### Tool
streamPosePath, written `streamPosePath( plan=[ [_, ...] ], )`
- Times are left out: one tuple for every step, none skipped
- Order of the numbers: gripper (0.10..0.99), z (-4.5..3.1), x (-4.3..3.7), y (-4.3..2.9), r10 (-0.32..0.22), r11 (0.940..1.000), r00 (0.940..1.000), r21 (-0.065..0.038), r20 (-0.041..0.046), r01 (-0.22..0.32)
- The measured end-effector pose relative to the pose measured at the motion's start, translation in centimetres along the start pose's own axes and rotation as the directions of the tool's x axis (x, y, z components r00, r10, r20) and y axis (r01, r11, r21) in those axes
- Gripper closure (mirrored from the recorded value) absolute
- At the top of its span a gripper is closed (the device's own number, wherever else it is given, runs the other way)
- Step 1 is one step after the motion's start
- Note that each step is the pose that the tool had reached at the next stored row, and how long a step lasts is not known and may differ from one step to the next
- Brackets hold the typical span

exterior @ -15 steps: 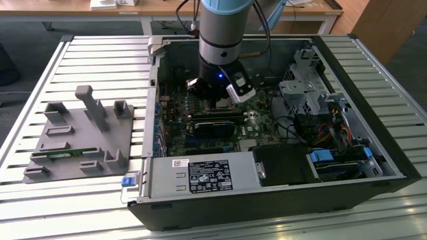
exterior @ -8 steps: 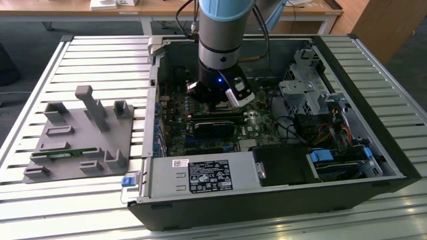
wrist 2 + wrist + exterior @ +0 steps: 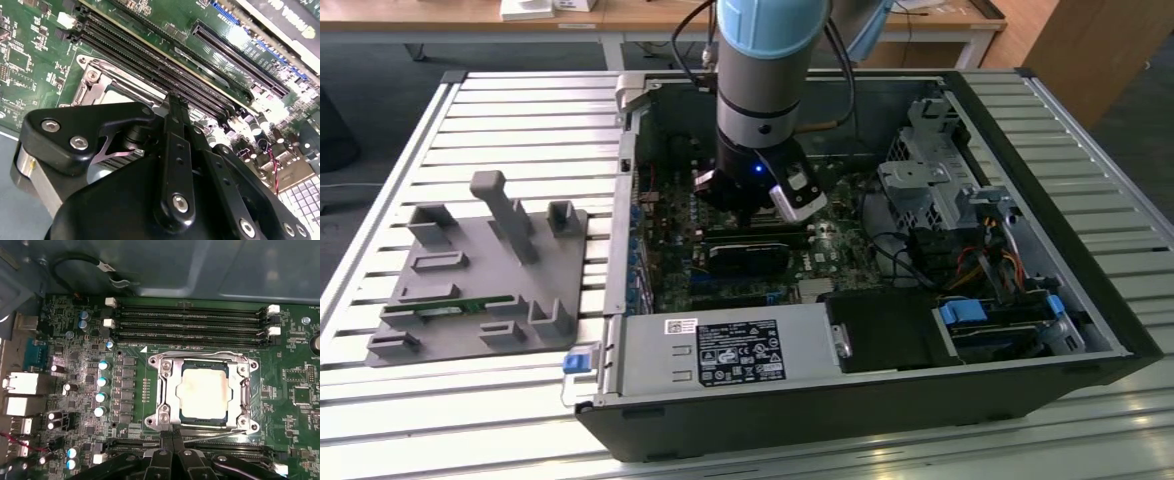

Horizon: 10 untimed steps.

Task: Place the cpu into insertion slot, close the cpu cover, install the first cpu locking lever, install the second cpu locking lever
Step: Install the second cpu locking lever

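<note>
In the first wrist view the cpu (image 3: 204, 390), silvery with a pale smear on its top, lies flat in the insertion slot (image 3: 226, 413), of which a dark rim shows around it. The cpu cover (image 3: 167, 390), a silvery metal frame, lies down over the chip's edges. A thin locking lever (image 3: 215, 428) runs along the socket side nearest my fingers. My gripper (image 3: 172, 436) is shut, its tips together right at that edge of the socket, with nothing visible between them. In the second wrist view the gripper (image 3: 172, 102) hangs just over the socket corner (image 3: 94, 80). The exterior view has the gripper (image 3: 750, 215) low inside the case.
Long black memory slots (image 3: 190, 320) run beside the socket, and capacitors (image 3: 102, 382) stand on its other side. The open computer case (image 3: 854, 420) has drive bays (image 3: 934, 180) at the exterior view's right. A grey fixture plate (image 3: 480, 270) lies on the slatted table at its left.
</note>
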<state>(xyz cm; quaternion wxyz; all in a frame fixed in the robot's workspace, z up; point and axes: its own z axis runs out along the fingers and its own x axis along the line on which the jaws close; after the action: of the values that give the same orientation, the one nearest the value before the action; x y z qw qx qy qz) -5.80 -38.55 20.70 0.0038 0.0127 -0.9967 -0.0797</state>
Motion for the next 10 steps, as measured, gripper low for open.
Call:
streamPosePath(
  plan=[
    [0.980,0.06,0.01,-0.01,0.000,1.0000,1.0000,-0.002,0.0000,0.000],
    [0.980,0.10,0.01,-0.08,0.000,1.0000,1.0000,-0.007,0.0000,0.000],
    [0.980,0.11,0.02,-0.20,0.000,0.9999,1.0000,-0.012,0.0003,0.000],
    [0.980,0.11,0.04,-0.34,0.000,0.9999,1.0000,-0.017,0.0004,0.000],
    [0.980,0.10,0.06,-0.49,0.000,0.9998,1.0000,-0.021,0.0004,0.000],
    [0.980,0.09,0.09,-0.63,0.000,0.9997,1.0000,-0.025,0.0006,0.000],
    [0.980,0.09,0.18,-0.72,0.000,0.9996,1.0000,-0.030,0.0008,0.000],
    [0.980,0.09,0.35,-0.79,0.000,0.9994,1.0000,-0.034,0.0011,0.000],
    [0.980,0.09,0.51,-0.85,0.000,0.9992,1.0000,-0.039,0.0016,0.001],
    [0.980,0.08,0.67,-0.92,-0.001,0.9990,1.0000,-0.044,0.0021,0.001]
  ],
)
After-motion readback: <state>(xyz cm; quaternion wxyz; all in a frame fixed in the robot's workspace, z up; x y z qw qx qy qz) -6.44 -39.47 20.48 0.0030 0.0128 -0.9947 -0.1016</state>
